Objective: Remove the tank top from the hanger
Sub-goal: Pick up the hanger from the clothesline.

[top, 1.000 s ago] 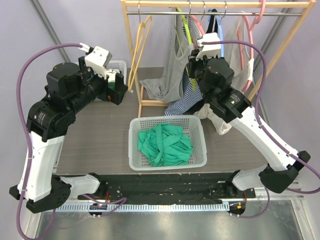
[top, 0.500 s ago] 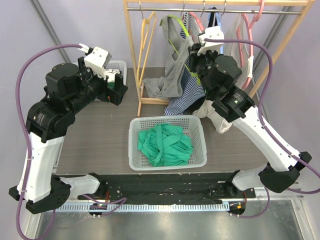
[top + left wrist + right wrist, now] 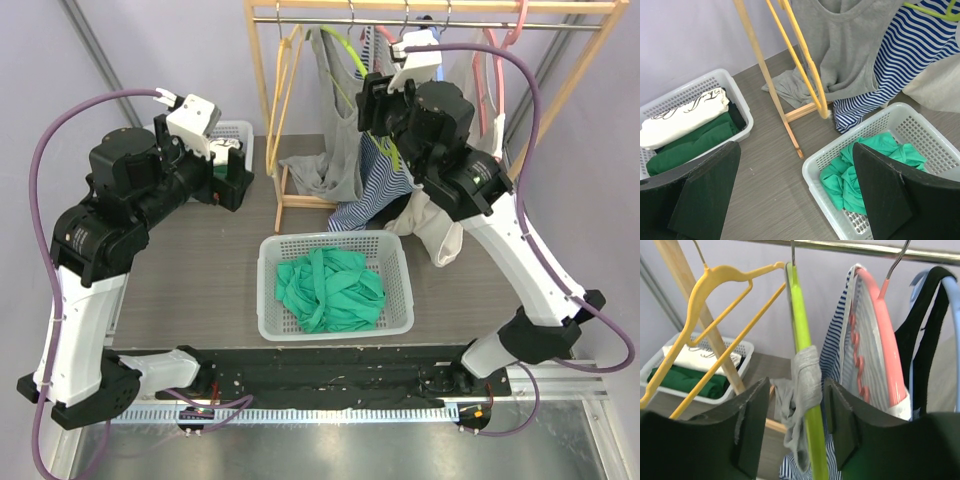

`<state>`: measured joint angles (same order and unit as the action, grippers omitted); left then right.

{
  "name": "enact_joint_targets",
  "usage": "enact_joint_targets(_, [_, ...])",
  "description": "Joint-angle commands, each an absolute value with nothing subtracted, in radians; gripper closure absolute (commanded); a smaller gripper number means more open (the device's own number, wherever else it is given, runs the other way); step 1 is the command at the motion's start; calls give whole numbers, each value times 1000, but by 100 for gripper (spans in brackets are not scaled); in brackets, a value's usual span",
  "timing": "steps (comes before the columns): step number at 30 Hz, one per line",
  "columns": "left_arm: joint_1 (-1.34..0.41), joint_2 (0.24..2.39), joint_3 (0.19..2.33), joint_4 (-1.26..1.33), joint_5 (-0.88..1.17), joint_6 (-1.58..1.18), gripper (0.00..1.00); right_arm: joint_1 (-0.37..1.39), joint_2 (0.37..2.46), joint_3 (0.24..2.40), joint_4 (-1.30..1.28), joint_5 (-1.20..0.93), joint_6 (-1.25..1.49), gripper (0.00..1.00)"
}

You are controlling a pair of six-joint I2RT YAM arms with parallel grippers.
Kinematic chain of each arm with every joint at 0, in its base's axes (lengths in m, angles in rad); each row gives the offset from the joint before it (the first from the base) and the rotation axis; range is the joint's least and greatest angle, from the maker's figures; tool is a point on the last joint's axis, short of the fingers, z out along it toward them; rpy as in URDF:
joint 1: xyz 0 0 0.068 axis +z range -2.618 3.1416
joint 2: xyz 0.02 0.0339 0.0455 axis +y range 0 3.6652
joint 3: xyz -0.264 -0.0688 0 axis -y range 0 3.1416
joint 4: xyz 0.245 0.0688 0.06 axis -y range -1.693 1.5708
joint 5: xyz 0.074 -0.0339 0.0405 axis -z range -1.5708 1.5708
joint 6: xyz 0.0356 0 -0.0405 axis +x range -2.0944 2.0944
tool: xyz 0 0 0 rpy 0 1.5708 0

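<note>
Rack (image 3: 761,60) of pale wood; on it we see the grey tank top (image 3: 850,50), limp, one strap bunched on the lime hanger (image 3: 800,315). Right pincer (image 3: 796,427) straddles that strap, jaws parted, gripping nothing; left pincer (image 3: 797,195) gapes wide, empty.

The top camera looked down from six o'clock, far off. The left wrist view shared its white slotted plastic basket (image 3: 266,300) (image 3: 817,197); the right wrist faced a lime-green plastic hanger (image 3: 801,325) closely.

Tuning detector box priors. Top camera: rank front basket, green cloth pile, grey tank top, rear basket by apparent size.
1. front basket
2. green cloth pile, grey tank top: near tie
3. rear basket, mostly hidden
</note>
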<state>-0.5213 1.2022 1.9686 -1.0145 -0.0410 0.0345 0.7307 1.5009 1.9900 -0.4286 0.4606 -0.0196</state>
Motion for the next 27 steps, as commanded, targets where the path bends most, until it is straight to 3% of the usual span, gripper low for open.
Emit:
enact_joint_targets(1, [-514, 1186, 1971, -994, -26, 35, 0, 729, 1538, 2155, -622, 428, 78, 40])
enact_joint_targets(9, [-509, 1173, 1965, -999, -21, 35, 0, 729, 1684, 2352, -821, 514, 68, 37])
enact_joint_targets(21, [-494, 1178, 1979, -999, 29, 12, 0, 726, 1683, 2347, -891, 489, 110, 31])
enact_joint_targets(27, [-483, 1172, 1982, -1000, 40, 6, 0, 724, 1704, 2318, -922, 466, 146, 36])
